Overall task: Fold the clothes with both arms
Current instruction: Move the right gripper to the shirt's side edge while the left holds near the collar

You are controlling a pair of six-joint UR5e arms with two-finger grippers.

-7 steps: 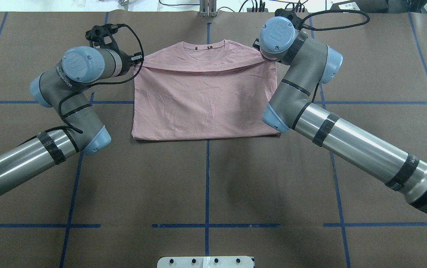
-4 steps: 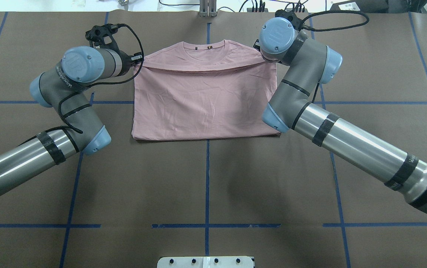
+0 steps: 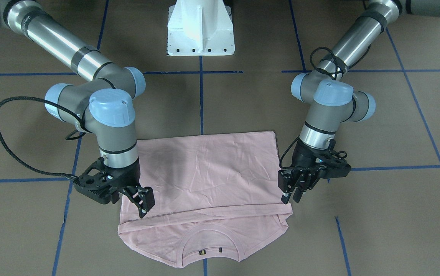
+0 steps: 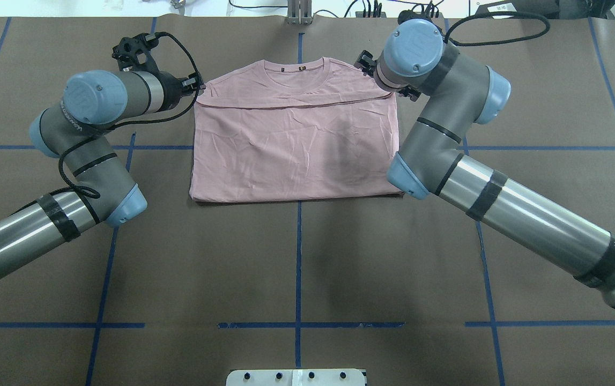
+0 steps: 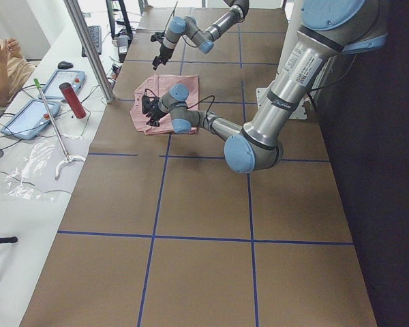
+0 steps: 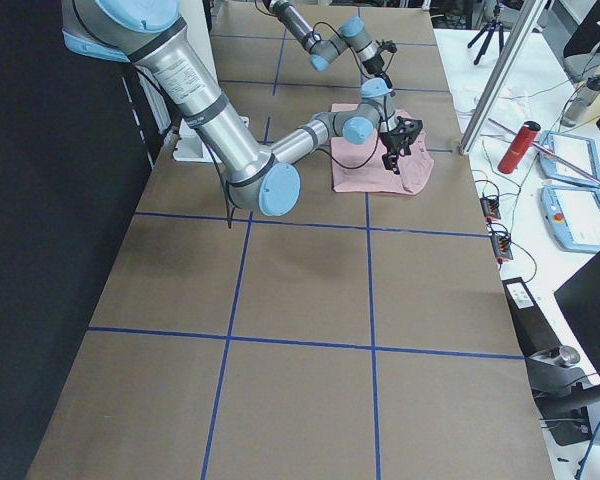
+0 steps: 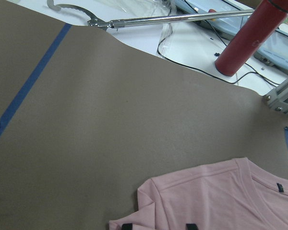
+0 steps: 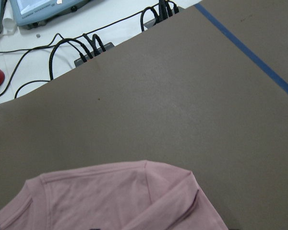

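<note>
On the brown paper-covered desk [image 3: 377, 230], low in the centre of the front-facing view, a pale pink short-sleeved cotton T-shirt [image 3: 204, 172] is laid flat. Its ribbed round neck is nearest, at the bottom edge of the frame. A folded layer is spread over the body, and its edge runs straight across just above the neck.

At the left end of that edge the black two-finger right tool [image 3: 143, 203] is pointed down at the cloth, and its fingers are seen wide apart. At the right end the black two-finger left tool [image 3: 292, 189] is held just beside the shirt's corner. Its fingers are also apart: in the left wrist view two black fingertips [image 7: 127, 226] are seen separated at the bottom edge, over pink cloth.

Behind them, the silver-grey right arm [image 3: 108, 115] and left arm [image 3: 331, 99], with light-blue joint caps, are stretched back to the upper corners. A white pedestal base [image 3: 200, 30] is seen at top centre.
</note>
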